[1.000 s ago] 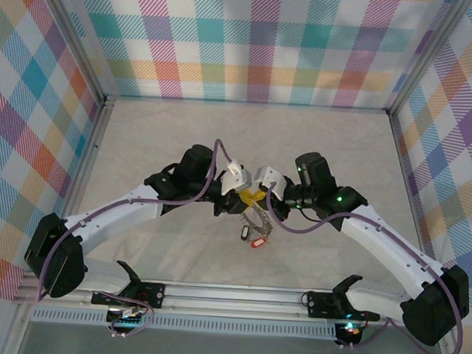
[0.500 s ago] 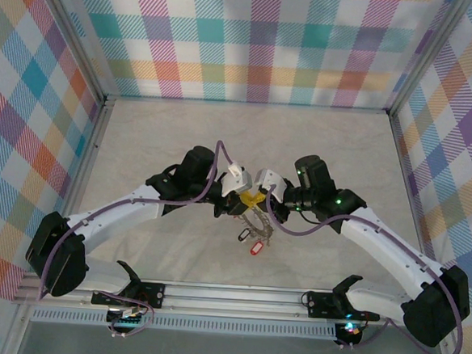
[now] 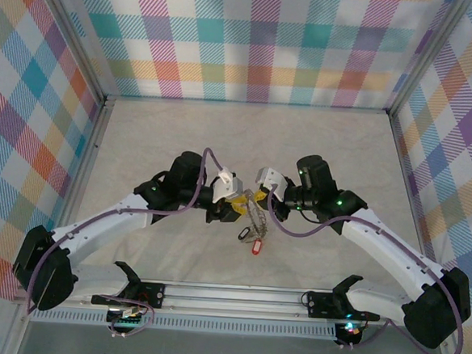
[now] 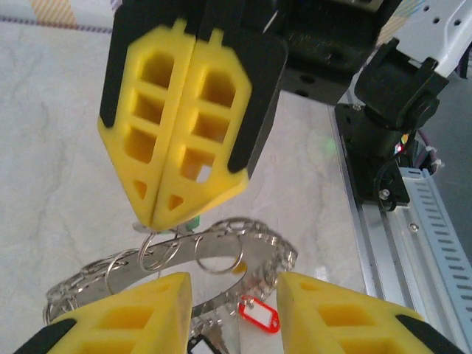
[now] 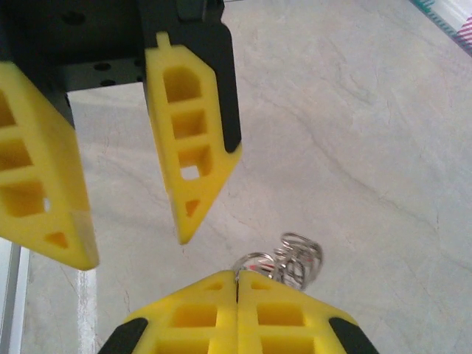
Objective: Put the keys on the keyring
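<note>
My right gripper (image 3: 255, 201) is shut on the top edge of the keyring (image 3: 257, 220), a large thin silvery ring hanging below it over the table's middle. In the right wrist view the shut pads (image 5: 237, 279) pinch the ring, with small split rings (image 5: 296, 257) bunched just beyond. Several keys hang on the keyring (image 4: 221, 254), one with a red tag (image 4: 259, 315), one black (image 4: 199, 345), one green (image 4: 193, 221). My left gripper (image 4: 234, 284) stands open just left of the ring, facing it, with nothing clamped. From above, the left gripper (image 3: 236, 204) sits a little apart from the right one.
The marbled tabletop (image 3: 319, 142) lies behind and beside the arms. Plaid walls (image 3: 254, 40) close in the back and both sides. An aluminium rail (image 3: 236, 294) with the arm bases runs along the near edge.
My left gripper has pulled back to the left, away from the right gripper, and its jaws have widened. The keyring with its keys still hangs from the right gripper.
</note>
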### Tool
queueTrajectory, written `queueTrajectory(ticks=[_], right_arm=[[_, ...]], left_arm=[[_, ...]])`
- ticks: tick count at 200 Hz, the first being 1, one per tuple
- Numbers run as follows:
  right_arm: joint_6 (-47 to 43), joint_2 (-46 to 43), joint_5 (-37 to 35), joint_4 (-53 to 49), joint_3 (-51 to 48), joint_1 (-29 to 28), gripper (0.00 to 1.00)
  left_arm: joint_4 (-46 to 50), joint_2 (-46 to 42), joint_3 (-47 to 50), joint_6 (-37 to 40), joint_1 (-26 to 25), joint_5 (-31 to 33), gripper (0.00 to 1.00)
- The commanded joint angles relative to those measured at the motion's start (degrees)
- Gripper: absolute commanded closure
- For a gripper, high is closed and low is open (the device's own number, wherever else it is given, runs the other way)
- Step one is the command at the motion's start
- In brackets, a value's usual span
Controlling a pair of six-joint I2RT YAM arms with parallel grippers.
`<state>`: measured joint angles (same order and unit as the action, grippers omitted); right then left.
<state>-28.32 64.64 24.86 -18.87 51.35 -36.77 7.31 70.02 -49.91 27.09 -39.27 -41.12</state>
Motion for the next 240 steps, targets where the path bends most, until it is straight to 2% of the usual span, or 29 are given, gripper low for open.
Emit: queueTrajectory(ticks=[1,40,75,130,197,240], right_arm=[[-0.08,-0.77,1.32,3.59,0.33,-0.01,1.00],[-0.68,-0.75,3.06,3.54,0.50,0.04,1.00],[-1.98,-0.81,5.25,2.58,0.59,0.01,1.00],[-4.14,-0.70,7.80,1.81,1.01,0.04,1.00],[-6.92,-0.75,9.30,-0.85,1.73,0.03,1.00],[-7.43,-0.46,9.45,-1.06,2.00,0.04,1.00]], left_arm=[[-1.95,-0.11,1.05,-1.30,0.68,-2.46,0.64],[-6.07,1.71,1.31,-3.55,0.60,-1.13,0.63],[-4.48,2.55,0.08,0.70,0.60,-0.35,0.62],[5.17,5.85,-4.19,14.54,1.36,-5.08,0.63],[10.85,7.68,-8.80,18.44,4.93,-9.98,0.62],[11.05,8.16,-8.16,18.48,5.17,-12.08,0.62]])
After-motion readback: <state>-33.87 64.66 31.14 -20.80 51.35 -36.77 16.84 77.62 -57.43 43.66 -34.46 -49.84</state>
